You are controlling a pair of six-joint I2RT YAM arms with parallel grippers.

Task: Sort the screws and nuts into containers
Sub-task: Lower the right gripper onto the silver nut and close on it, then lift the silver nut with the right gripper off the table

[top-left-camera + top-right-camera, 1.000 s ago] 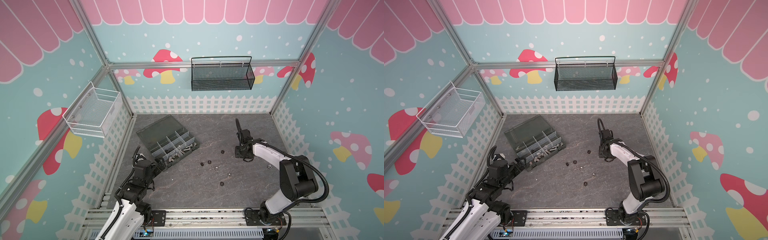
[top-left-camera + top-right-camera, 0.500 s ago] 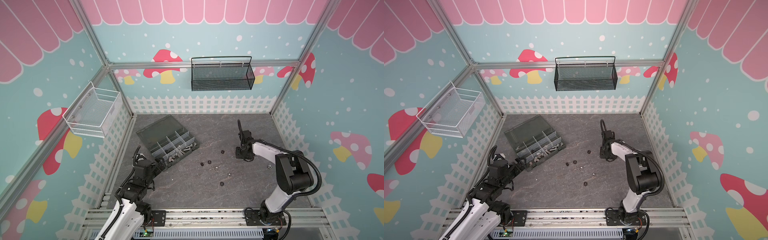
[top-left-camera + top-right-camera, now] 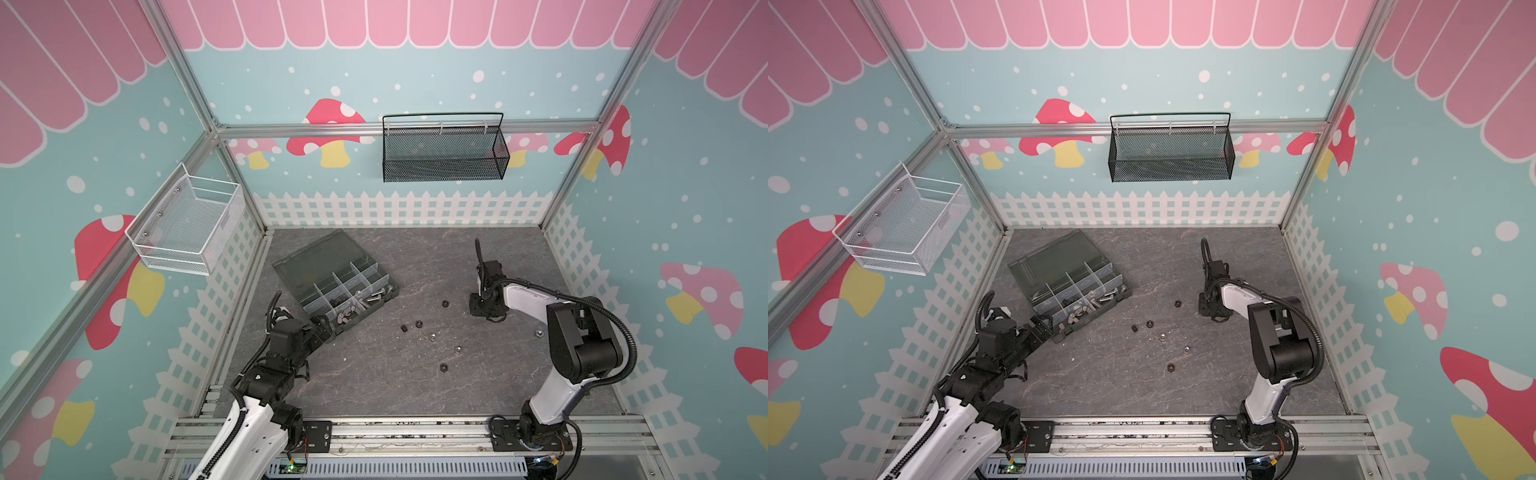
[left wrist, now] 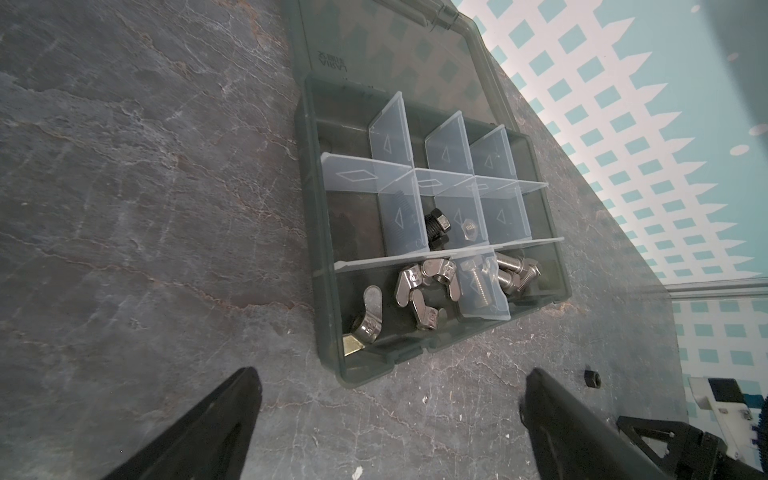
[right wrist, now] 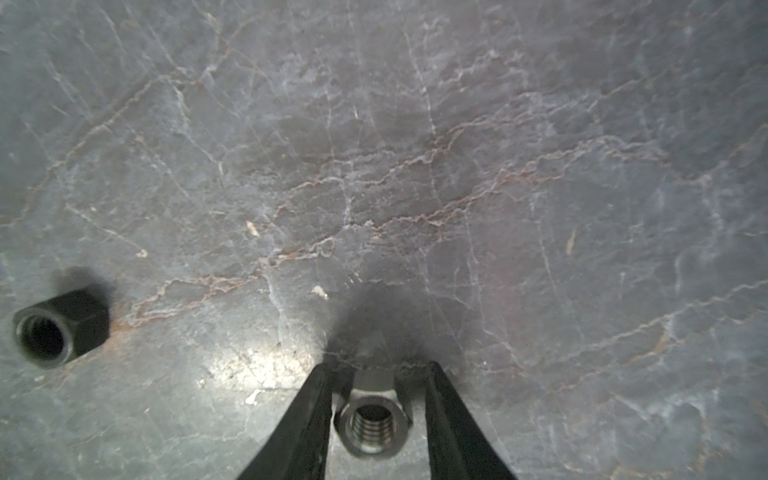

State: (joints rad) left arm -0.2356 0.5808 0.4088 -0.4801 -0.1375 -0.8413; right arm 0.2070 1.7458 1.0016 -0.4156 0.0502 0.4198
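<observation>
Loose black nut (image 5: 58, 328) lies beside right hand (image 5: 376, 370).

Organizer box (image 3: 320, 259) lid open; loose nuts (image 3: 418, 323) scattered on table (image 3: 374, 386) nearby.

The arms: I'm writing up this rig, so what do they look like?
The left arm and right arm match: white shell links between chunky black joint housings, black corrugated cable conduit looping alongside, black base plates. The jaws are slim, black, tapering blades.
</observation>
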